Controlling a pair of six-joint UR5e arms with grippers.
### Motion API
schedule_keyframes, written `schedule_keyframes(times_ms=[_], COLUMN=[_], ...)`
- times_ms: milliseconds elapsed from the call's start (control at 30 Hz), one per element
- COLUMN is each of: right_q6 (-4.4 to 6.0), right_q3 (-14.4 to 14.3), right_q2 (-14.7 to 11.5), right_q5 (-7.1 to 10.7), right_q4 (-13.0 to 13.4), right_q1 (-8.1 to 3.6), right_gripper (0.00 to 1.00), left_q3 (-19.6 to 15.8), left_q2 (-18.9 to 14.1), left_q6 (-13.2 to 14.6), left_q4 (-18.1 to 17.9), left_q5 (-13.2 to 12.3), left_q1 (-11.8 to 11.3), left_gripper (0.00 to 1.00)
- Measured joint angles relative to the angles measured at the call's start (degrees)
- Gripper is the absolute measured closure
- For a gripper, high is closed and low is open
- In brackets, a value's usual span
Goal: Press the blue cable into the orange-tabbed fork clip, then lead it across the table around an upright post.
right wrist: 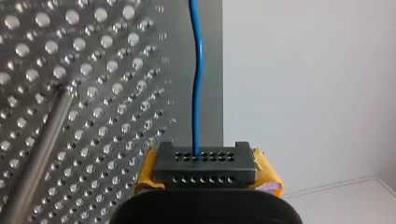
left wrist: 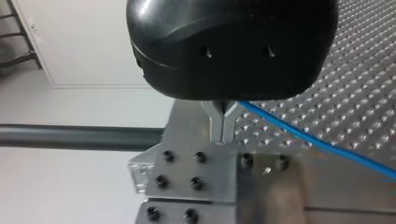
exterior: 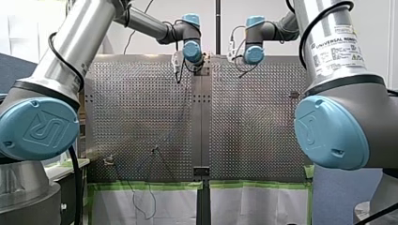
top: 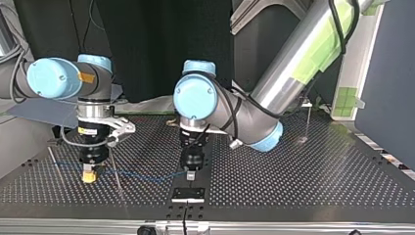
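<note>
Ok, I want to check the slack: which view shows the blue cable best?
The top view: the cable shows along its span between my right gripper and my left gripper. Each wrist view shows only a short stretch at its own gripper; the front view hardly shows it.

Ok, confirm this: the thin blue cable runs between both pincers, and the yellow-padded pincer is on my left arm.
Wrong on the arm. The yellow-padded pincer is on my right arm, at the top view's left. The thin blue cable does run from it to my left arm's metal-fingered pincer.
</note>
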State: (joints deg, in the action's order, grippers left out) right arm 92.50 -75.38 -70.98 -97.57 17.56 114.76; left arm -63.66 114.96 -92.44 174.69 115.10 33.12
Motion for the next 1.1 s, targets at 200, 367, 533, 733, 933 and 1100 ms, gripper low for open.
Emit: schedule_keyframes(times_ms=[200, 367, 533, 733, 933, 1100], right_q6=[0.83, 1.29, 1.65, 1.73, 1.83, 2.1], right_q3=[0.33, 0.34, 0.35, 0.33, 0.32, 0.21], right_q2=[-0.3, -0.51, -0.53, -0.54, -0.53, -0.47], right_q5=[0.99, 1.34, 1.47, 1.49, 1.51, 1.57], right_q4=[-0.43, -0.67, -0.98, -1.54, -1.79, -1.88], right_q1=[-1.64, -3.09, -4.33, -5.88, -7.19, -8.24], right_gripper=[1.0, 1.0, 1.0, 1.0, 1.0, 1.0], left_q3=[2.86, 5.19, 7.79, 10.78, 13.71, 15.95], left_q2=[1.19, 3.04, 4.82, 6.93, 7.59, 8.77], left_q6=[-0.3, -0.31, -0.61, -1.1, -1.63, -1.68], left_q4=[0.77, 2.61, 4.27, 5.63, 5.7, 5.9], left_q5=[0.39, 0.42, 0.43, 0.29, 0.15, -0.08], left_q1=[0.81, 1.78, 2.84, 3.8, 4.22, 4.39], left_gripper=[1.0, 1.0, 1.0, 1.0, 1.0, 1.0])
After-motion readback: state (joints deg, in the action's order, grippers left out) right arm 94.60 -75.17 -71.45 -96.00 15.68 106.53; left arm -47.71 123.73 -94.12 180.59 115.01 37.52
